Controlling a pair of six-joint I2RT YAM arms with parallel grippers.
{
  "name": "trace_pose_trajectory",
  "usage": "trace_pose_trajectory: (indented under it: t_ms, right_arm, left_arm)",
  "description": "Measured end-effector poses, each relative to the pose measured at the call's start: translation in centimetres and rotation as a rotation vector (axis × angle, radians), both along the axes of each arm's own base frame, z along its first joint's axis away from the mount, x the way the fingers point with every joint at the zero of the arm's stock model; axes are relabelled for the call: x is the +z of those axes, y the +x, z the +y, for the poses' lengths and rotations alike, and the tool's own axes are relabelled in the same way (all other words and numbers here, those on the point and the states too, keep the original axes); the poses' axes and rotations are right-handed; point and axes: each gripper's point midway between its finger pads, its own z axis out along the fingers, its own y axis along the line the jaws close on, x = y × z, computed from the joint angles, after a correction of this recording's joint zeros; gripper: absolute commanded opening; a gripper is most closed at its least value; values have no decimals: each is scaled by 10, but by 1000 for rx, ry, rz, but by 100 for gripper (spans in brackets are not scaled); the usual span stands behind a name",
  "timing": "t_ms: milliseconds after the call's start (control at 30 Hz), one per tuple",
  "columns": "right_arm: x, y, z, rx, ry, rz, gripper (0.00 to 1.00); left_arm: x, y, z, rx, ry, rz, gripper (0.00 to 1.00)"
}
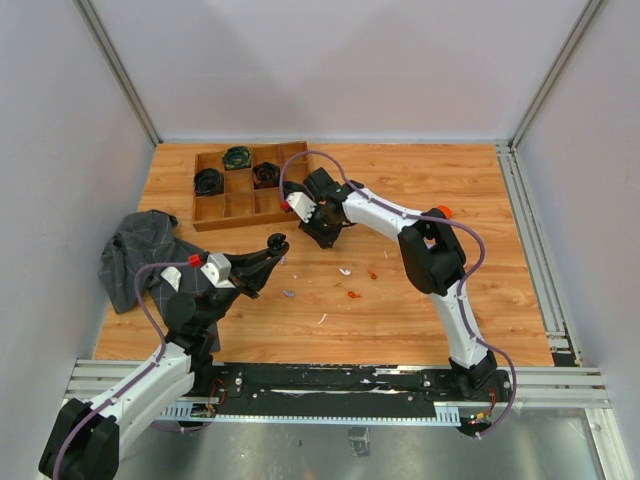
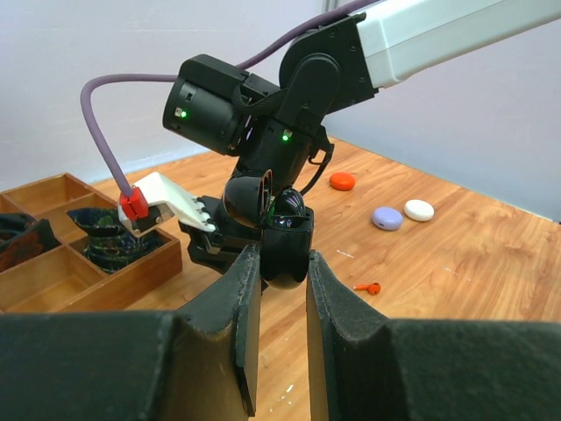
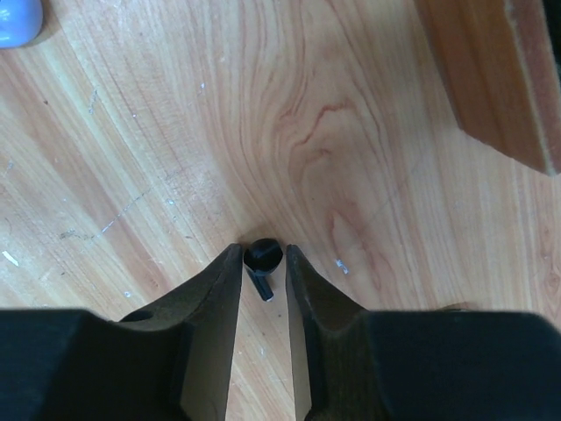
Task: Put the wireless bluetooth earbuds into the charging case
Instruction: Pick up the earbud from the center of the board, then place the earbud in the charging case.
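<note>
Near the tray, my right claw is closing around a black earbud, my left claw clamps the charging case; so shallow a pinch could slip.

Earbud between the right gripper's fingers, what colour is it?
The earbud is black, clearest in the right wrist view.

Plain pale grey-lilac walls close in the space on three sides, joined at the back corners by slanting aluminium posts. The wood-grain tabletop is evenly and softly lit. Silver metal rails run along its right side and near edge.
</note>
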Motion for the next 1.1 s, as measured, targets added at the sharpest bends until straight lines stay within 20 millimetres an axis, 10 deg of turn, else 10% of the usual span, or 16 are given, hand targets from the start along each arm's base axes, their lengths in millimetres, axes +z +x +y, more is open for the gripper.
trace_pose_trajectory:
  t_ms: [567, 1100]
  right_arm:
    - [8, -14, -9, -22, -17, 20, 15]
    - [136, -39, -15, -170, 264, -115, 15]
  left_arm:
    - [0, 0, 0, -2, 0, -1, 0]
    - [6, -4, -4, -33, -3, -33, 0]
